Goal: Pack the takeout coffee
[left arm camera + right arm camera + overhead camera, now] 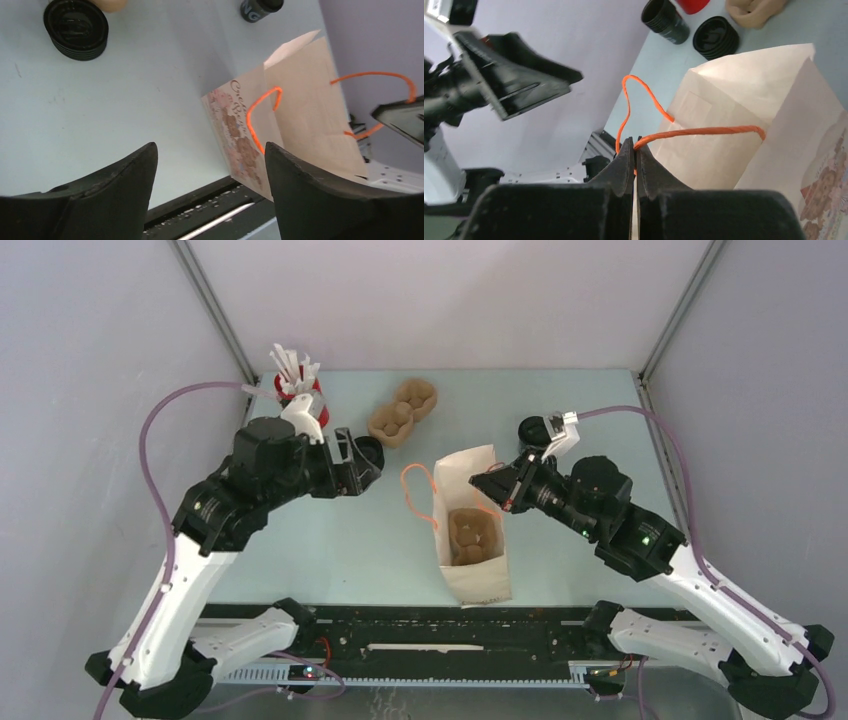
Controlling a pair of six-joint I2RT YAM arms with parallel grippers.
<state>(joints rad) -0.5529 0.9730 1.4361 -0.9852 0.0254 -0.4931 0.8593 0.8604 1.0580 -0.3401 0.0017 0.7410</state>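
Grey walls box in a pale table [330, 540]. The right pincer [635, 144] is clamped on an orange handle [704, 131] of the brown paper bag [478, 585], probably to hold its mouth open. The left pincer [210, 150] gapes empty, while the takeout coffee [256, 8] stands outside the bag.

Small black tapered disposable coffee cup [259, 7]: cut by the top edge in the left wrist view, largely covered by the right wrist in the overhead view; red cup of white sticks [292, 375]: base hidden behind the left arm; squat black ribbed round piece [372, 447]: near side covered by the left gripper [210, 150]; tan moulded pulp tray [111, 4]: only a sliver at the left wrist view's top edge; brown paper bag [300, 115]: printed lettering too blurred to read; orange cord handle [699, 132]: one stretch hidden between the right gripper's [634, 150] closed fingers.
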